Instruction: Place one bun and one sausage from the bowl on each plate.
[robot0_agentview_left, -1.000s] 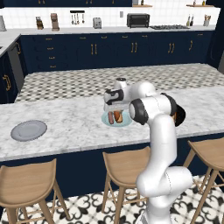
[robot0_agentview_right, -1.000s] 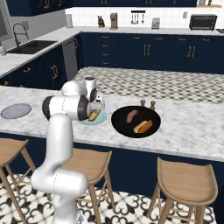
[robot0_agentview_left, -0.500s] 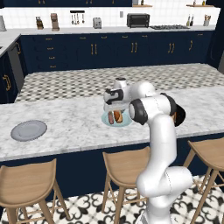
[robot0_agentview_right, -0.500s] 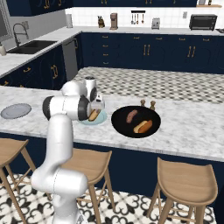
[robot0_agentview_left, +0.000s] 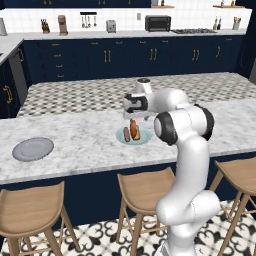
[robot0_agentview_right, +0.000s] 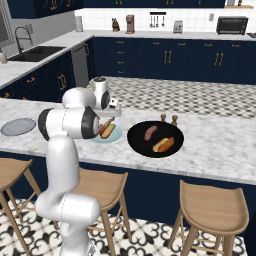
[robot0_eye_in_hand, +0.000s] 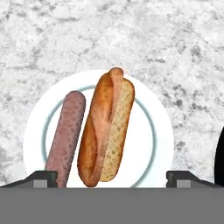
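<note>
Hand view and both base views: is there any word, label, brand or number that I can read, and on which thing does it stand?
None can be read.
The plate, the bun and the sausage carry no writing.
The bowl and the grey plate carry none.
The toaster oven at the back is too small to tell.

You saw three wooden stools under the marble island counter. On the back counter: toaster oven, knife block, toaster. Sink w/ faucet sat at far left.
</note>
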